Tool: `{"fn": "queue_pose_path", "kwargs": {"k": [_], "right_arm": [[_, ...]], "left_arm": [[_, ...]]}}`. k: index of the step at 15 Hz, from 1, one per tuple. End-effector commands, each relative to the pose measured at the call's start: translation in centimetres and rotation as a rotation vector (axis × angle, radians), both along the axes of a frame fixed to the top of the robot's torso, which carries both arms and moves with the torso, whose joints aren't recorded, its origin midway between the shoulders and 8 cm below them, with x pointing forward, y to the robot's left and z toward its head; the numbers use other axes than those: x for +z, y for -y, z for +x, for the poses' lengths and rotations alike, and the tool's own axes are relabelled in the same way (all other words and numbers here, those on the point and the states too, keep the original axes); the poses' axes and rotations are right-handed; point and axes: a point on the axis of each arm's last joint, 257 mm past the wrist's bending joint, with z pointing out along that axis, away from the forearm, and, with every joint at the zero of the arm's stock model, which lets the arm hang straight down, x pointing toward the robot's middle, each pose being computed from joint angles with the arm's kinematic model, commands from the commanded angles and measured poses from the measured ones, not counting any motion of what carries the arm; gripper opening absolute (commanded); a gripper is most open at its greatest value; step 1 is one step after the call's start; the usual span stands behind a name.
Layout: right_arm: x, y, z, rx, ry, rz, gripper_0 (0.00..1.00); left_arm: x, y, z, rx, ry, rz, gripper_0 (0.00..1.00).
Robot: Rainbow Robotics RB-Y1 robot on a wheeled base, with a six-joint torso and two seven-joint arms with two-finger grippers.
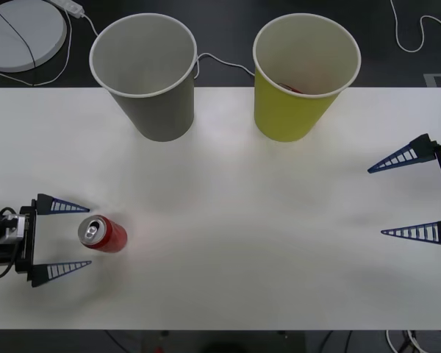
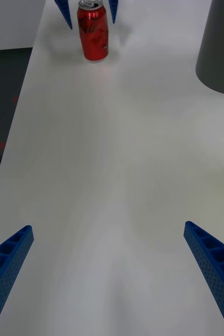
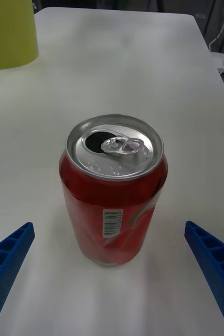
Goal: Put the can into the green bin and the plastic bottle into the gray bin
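Note:
The can (image 1: 103, 234) is small and red with a silver top, and it stands upright at the table's front left. My left gripper (image 1: 89, 235) is open, the can (image 3: 114, 194) just beyond its fingertips. The gray bin (image 1: 143, 73) stands at the back left and the green bin (image 1: 305, 73) at the back right, both upright. Far out at the right edge, my right gripper (image 1: 375, 202) is open and holds nothing. From there the can (image 2: 93, 31) shows far off. The plastic bottle is out of view.
A round white device (image 1: 22, 33) with a cable lies on the dark surface behind the table's back left. White cables (image 1: 419, 33) trail behind the bins. A small reddish thing (image 1: 294, 90) shows inside the green bin. Bare white tabletop (image 1: 242, 220) lies between the can and the right gripper.

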Motion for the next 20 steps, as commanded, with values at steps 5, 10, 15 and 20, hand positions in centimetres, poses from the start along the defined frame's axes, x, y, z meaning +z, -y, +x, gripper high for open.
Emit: {"fn": "queue_pose_path", "kwargs": {"k": [5, 10, 15, 20], "right_arm": [[0.0, 0.0, 0.0, 0.0, 0.0, 0.0, 1.0], [0.0, 0.0, 0.0, 0.0, 0.0, 0.0, 1.0], [0.0, 0.0, 0.0, 0.0, 0.0, 0.0, 1.0], [0.0, 0.0, 0.0, 0.0, 0.0, 0.0, 1.0]], "left_arm": [[-1.0, 3.4, 0.4, 0.001, -0.006, -0.061, 1.0], [-1.3, 5.2, 0.7, 0.001, -0.006, -0.096, 1.0], [-1.2, 6.0, 0.8, 0.002, -0.003, -0.119, 0.26], [-1.0, 6.1, 1.0, 0.008, -0.007, -0.128, 0.0]]}}
